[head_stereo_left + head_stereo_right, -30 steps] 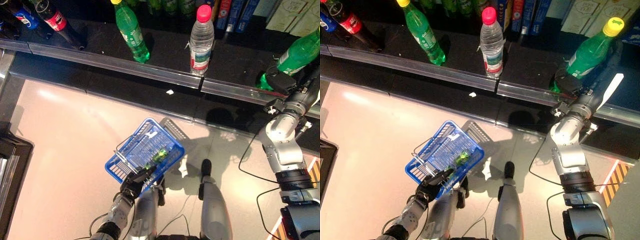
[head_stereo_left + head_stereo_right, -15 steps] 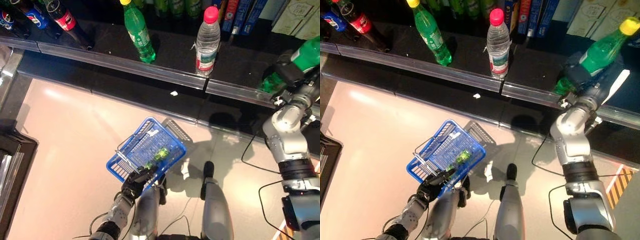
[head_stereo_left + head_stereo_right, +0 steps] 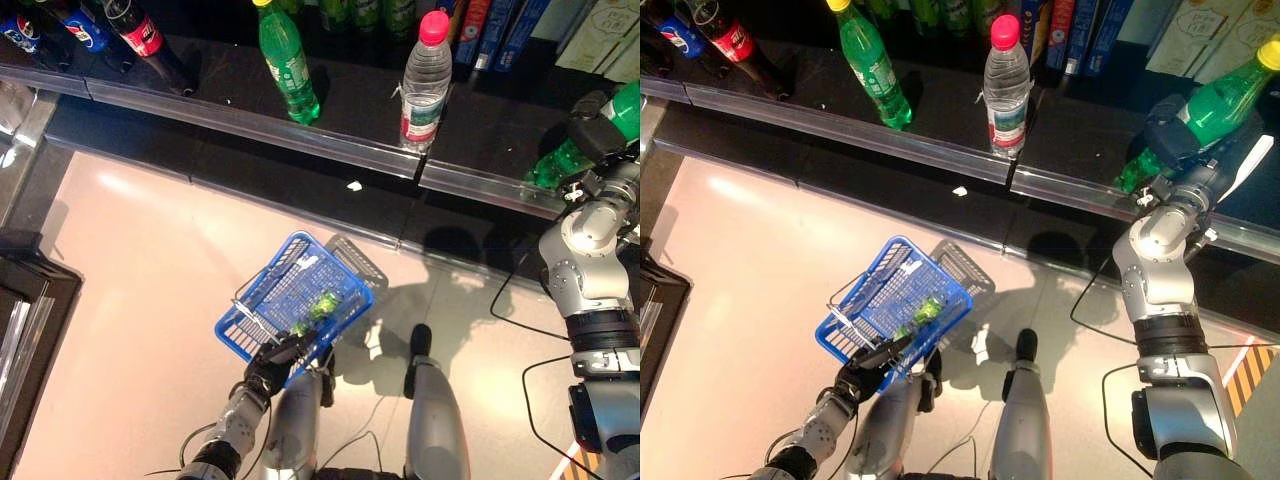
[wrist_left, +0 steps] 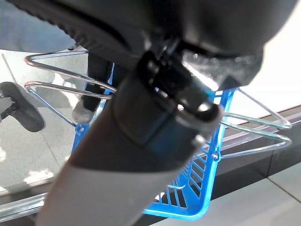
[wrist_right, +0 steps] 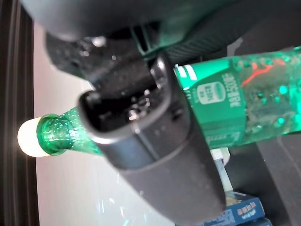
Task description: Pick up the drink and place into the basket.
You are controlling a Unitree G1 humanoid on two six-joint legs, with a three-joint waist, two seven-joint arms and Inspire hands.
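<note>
Left eye view: the right hand [image 3: 598,108] is wrapped round the green bottle [image 3: 560,160] at the far right of the shelf [image 3: 300,135], and the bottle sits much as it did a second ago, so the lift has not yet started. Right eye view: the left hand [image 3: 868,368], low and near, holds the blue basket [image 3: 855,330] by its wire handle. Left wrist view: the handle [image 4: 56,84] runs past the hand. Right wrist view: fingers [image 5: 150,141] curl tight round the bottle.

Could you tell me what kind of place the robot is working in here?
Probably a shop, or a mock-up of one: drink bottles such as the water bottle stand along a dark shelf, and the left hand holds a blue basket.
</note>
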